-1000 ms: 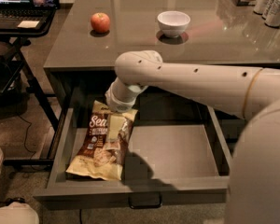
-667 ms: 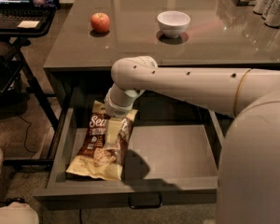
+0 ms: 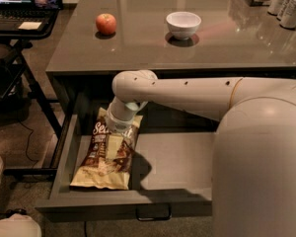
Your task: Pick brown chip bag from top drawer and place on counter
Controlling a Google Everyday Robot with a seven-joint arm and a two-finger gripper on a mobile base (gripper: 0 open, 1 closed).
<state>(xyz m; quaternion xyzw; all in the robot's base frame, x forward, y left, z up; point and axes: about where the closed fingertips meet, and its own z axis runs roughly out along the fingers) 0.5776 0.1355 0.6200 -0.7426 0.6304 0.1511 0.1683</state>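
Note:
The brown chip bag (image 3: 107, 154) lies flat in the left part of the open top drawer (image 3: 177, 157), its pale yellow bottom end toward the drawer front. My gripper (image 3: 113, 141) reaches down from the white arm (image 3: 187, 95) and sits on the upper middle of the bag, over the white lettering. The wrist hides the bag's top end. The counter (image 3: 138, 48) stretches above and behind the drawer.
A red apple (image 3: 106, 23) and a white bowl (image 3: 183, 23) stand on the counter. Cans (image 3: 286, 4) stand at its far right. A laptop on a black stand (image 3: 19, 14) is at the left. The drawer's pull handle (image 3: 153, 215) faces front.
The arm has shifted slightly left and lower, bringing the gripper down onto the bag. The bag has not moved.

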